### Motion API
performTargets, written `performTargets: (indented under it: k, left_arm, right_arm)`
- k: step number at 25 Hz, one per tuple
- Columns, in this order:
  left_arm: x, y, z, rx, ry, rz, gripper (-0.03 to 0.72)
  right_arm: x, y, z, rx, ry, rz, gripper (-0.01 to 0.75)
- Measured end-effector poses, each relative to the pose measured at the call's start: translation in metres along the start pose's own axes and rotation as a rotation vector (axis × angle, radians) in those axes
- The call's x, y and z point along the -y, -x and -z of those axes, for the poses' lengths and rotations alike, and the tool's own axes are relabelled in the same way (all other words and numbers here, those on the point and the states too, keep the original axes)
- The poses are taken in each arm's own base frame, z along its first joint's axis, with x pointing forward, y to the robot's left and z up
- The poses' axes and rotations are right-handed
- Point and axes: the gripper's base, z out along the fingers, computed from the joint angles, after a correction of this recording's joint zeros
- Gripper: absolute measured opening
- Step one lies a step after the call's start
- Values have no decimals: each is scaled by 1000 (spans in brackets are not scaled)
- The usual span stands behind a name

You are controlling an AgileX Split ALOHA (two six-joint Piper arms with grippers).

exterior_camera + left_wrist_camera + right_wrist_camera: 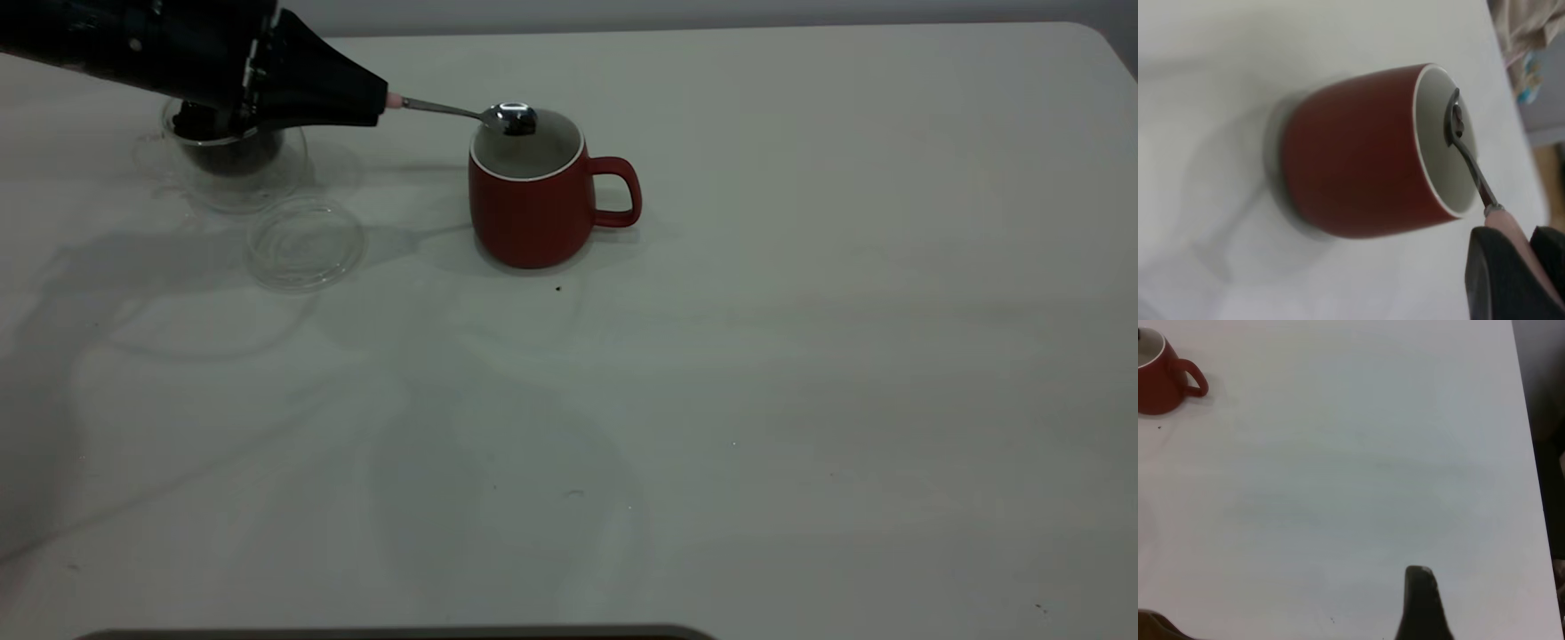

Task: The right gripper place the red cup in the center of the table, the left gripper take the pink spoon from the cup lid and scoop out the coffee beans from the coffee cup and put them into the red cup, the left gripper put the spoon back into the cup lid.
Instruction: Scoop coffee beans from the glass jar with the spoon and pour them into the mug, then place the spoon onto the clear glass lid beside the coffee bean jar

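My left gripper is shut on the pale handle of the pink spoon, reaching from the far left. The spoon's metal bowl holds a few dark coffee beans and hovers over the mouth of the red cup, which stands upright near the table's middle with its handle pointing right. In the left wrist view the spoon crosses the red cup's white rim, and the gripper clamps the handle. The glass coffee cup with dark beans sits partly behind the left arm. The cup lid lies bare in front of it. My right gripper is open over bare table.
The white table stretches wide to the right and front of the red cup. A tiny dark speck lies just in front of the cup. The table's right edge shows in the right wrist view.
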Motion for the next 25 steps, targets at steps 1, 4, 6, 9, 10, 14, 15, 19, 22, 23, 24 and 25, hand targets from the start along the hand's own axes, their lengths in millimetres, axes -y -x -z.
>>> performTargets:
  k: [1, 4, 6, 9, 10, 14, 15, 19, 22, 23, 24, 25]
  left_arm:
    - [0, 0, -2, -1, 11, -44, 114]
    - [-1, 1, -6, 8, 36, -167, 114]
    - [-2, 2, -7, 29, 42, -207, 114]
    - [-2, 6, -7, 65, 43, -207, 114]
    - [-1, 6, -7, 69, 42, -205, 114]
    - [8, 10, 0, 60, -4, -182, 114]
    - [13, 11, 5, 46, -24, -179, 114]
    - [30, 22, 47, 26, -43, -125, 114]
    - [30, 25, 84, 46, -37, -13, 114]
    - [25, 22, 95, 49, -35, 31, 114]
    - [19, 19, 104, 50, -25, 65, 114]
    - [13, 15, 111, 37, -8, 96, 114]
  right_arm:
    - [0, 0, 0, 0, 0, 0, 558]
    - [0, 0, 0, 0, 0, 0, 558]
    - [0, 0, 0, 0, 0, 0, 558]
    - [0, 0, 0, 0, 0, 0, 558]
    - [0, 0, 0, 0, 0, 0, 558]
    - [0, 0, 0, 0, 0, 0, 558]
    - [0, 0, 0, 0, 0, 0, 558]
    - [0, 0, 0, 0, 0, 0, 558]
    - [0, 0, 0, 0, 0, 0, 558]
    - [0, 0, 0, 0, 0, 0, 558]
    - [0, 0, 0, 0, 0, 0, 558]
    - [0, 0, 0, 0, 0, 0, 558]
